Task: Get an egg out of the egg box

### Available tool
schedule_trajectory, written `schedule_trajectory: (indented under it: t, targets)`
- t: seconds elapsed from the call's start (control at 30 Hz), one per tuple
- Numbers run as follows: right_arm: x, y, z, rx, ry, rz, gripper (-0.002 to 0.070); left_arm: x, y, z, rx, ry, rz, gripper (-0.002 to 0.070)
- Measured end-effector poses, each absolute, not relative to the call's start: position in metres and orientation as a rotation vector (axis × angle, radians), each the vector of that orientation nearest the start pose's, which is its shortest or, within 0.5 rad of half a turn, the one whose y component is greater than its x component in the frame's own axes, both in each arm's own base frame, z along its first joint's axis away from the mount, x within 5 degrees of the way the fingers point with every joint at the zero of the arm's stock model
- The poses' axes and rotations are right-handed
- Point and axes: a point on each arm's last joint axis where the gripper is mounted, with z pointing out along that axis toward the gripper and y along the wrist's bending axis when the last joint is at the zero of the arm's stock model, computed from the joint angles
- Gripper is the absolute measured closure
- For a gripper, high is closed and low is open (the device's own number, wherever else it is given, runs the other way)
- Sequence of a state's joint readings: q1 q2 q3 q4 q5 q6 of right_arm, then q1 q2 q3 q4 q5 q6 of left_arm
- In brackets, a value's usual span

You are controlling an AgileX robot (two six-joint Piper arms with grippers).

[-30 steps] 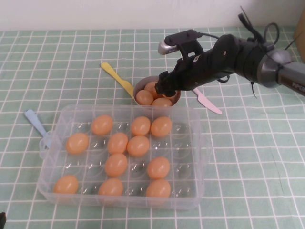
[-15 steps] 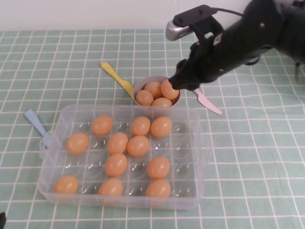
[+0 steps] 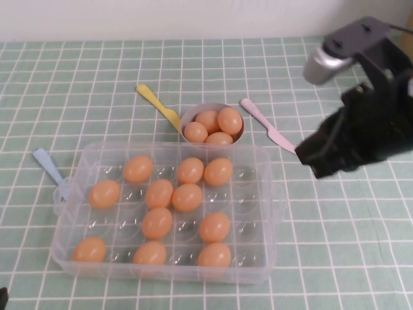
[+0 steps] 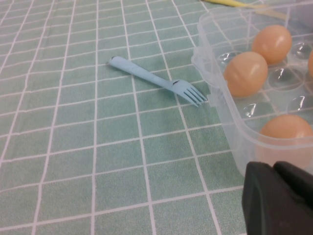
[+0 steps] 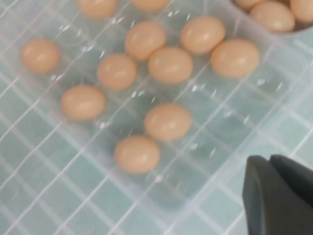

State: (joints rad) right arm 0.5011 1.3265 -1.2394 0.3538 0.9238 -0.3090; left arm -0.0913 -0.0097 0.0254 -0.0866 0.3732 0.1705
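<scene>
The egg box lies open from above; the right gripper hangs beside it.

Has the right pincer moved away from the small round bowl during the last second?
Yes. The right pincer has left the bowl and now hangs right of the pink knife, beyond the egg box. Left pincer sits near the box corner.

The large clear plastic rectangular egg box sits in the lower centre-left of the high view, holding eleven smooth orange-tan eggs in its moulded cups. One orange-tan egg lies outside it, just above, among three others.

The right gripper hangs at right; the left gripper is low beside the box's corner.
</scene>
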Motion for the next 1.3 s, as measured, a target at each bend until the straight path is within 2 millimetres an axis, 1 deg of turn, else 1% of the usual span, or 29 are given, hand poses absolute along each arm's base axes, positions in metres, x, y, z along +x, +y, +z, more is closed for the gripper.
schedule_trajectory:
  t: [0.1, 0.27, 0.43, 0.6, 0.67, 0.73, 0.83, 0.9, 0.97, 1.0, 1.07, 1.17, 1.3]
  targets:
    - [0.209, 0.144, 0.357, -0.855, 2.36, 0.525, 0.0691, 0.052, -0.008, 0.172, 0.191, 1.861, -0.031, 0.0678]
    - [0.19, 0.131, 0.358, -0.954, 2.385, 0.461, 0.0691, 0.052, -0.008, 0.172, 0.191, 1.861, -0.031, 0.0678]
    - [0.189, 0.128, 0.354, -0.986, 2.393, 0.423, 0.0692, 0.052, -0.008, 0.172, 0.191, 1.861, -0.031, 0.0678]
    - [0.192, 0.127, 0.34, -0.944, 2.349, 0.389, 0.0692, 0.052, -0.008, 0.172, 0.191, 1.861, -0.031, 0.0678]
    - [0.192, 0.122, 0.33, -0.888, 2.312, 0.375, 0.0692, 0.052, -0.008, 0.172, 0.191, 1.861, -0.031, 0.0678]
    - [0.188, 0.111, 0.315, -0.808, 2.287, 0.357, 0.0693, 0.052, -0.008, 0.172, 0.191, 1.861, -0.031, 0.0678]
    - [0.176, 0.086, 0.297, -0.652, 2.208, 0.303, 0.0693, 0.052, -0.008, 0.172, 0.191, 1.861, -0.031, 0.0678]
    - [0.163, 0.067, 0.286, -0.54, 2.142, 0.253, 0.0693, 0.052, -0.008, 0.172, 0.191, 1.861, -0.031, 0.0678]
    - [0.149, 0.05, 0.271, -0.437, 2.088, 0.205, 0.0693, 0.052, -0.008, 0.172, 0.191, 1.861, -0.031, 0.0678]
    - [0.14, 0.04, 0.268, -0.361, 2.028, 0.179, 0.0693, 0.052, -0.008, 0.172, 0.191, 1.861, -0.031, 0.0678]
    - [0.124, 0.027, 0.256, -0.251, 1.966, 0.152, 0.0693, 0.052, -0.008, 0.172, 0.191, 1.861, -0.031, 0.0678]
    - [0.103, 0.014, 0.244, -0.104, 1.865, 0.124, 0.0693, 0.052, -0.008, 0.172, 0.191, 1.861, -0.031, 0.0678]
    - [0.082, 0.006, 0.227, -0.016, 1.779, 0.082, 0.0693, 0.052, -0.008, 0.172, 0.191, 1.861, -0.031, 0.0678]
